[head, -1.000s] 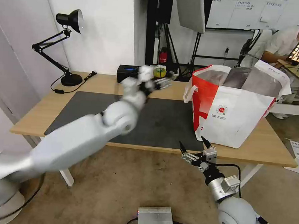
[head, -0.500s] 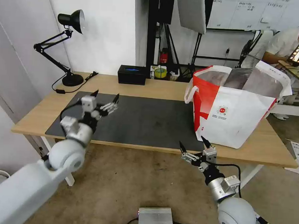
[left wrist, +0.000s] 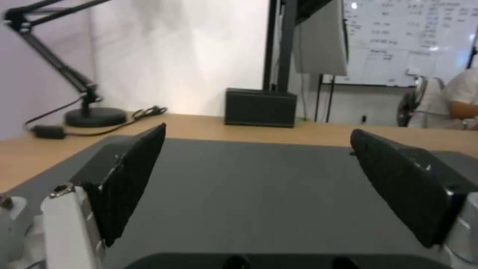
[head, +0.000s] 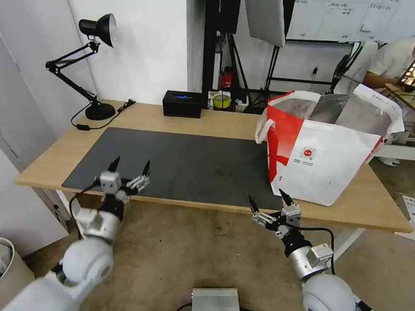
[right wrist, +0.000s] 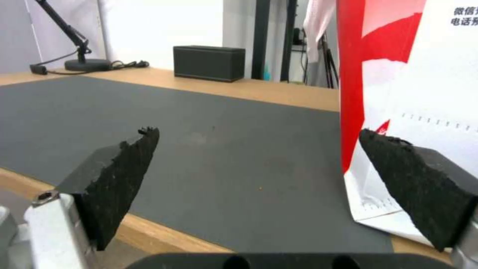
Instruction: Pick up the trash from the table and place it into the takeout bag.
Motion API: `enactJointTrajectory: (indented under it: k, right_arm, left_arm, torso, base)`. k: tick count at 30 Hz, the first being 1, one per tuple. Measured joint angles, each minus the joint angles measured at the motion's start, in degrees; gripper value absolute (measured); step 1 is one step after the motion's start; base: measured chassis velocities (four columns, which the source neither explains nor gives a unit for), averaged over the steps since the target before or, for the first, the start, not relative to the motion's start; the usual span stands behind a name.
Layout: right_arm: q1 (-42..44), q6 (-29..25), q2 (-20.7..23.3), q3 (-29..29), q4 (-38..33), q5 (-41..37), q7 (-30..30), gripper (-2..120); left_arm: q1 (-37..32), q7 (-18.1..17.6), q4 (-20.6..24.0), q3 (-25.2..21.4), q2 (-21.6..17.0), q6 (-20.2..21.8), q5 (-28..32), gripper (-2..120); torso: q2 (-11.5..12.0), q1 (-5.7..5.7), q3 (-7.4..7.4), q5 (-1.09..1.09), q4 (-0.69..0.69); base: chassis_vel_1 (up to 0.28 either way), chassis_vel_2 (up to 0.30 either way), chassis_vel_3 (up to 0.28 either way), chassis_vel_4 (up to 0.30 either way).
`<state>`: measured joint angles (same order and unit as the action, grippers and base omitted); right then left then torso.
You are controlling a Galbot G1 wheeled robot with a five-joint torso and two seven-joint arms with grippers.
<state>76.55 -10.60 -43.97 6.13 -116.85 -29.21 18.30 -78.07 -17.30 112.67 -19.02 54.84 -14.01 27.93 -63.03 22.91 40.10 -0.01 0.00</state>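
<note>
Judging the clearing done, both the left gripper and right gripper hang open and empty at the table edge, nothing left to grasp

The dark grey mat lies bare across the middle of the table, open to a reach from the near edge. The takeout bag blocks the right end, standing partly on the mat. Along the far edge stand the black box and the desk lamp, well apart.
</note>
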Motion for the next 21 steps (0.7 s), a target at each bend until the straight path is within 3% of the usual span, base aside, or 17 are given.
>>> enactJointTrajectory:
  k: [8,21]
  right_arm:
    - [0.0,0.0,0.0,0.0,0.0,0.0,0.0,100]
    - [0.0,0.0,0.0,0.0,0.0,0.0,0.0,100]
  left_arm:
    - [-5.3,2.2,-0.7,-3.8,2.5,-2.7,-1.9,100]
    - [-8.3,3.6,-0.6,-4.5,4.2,-3.1,-1.8,100]
  torso:
    - [0.0,0.01,0.0,0.01,0.0]
    - [0.0,0.01,0.0,0.0,0.0]
  base:
    - [0.0,0.0,0.0,0.0]
    - [0.0,0.0,0.0,0.0]
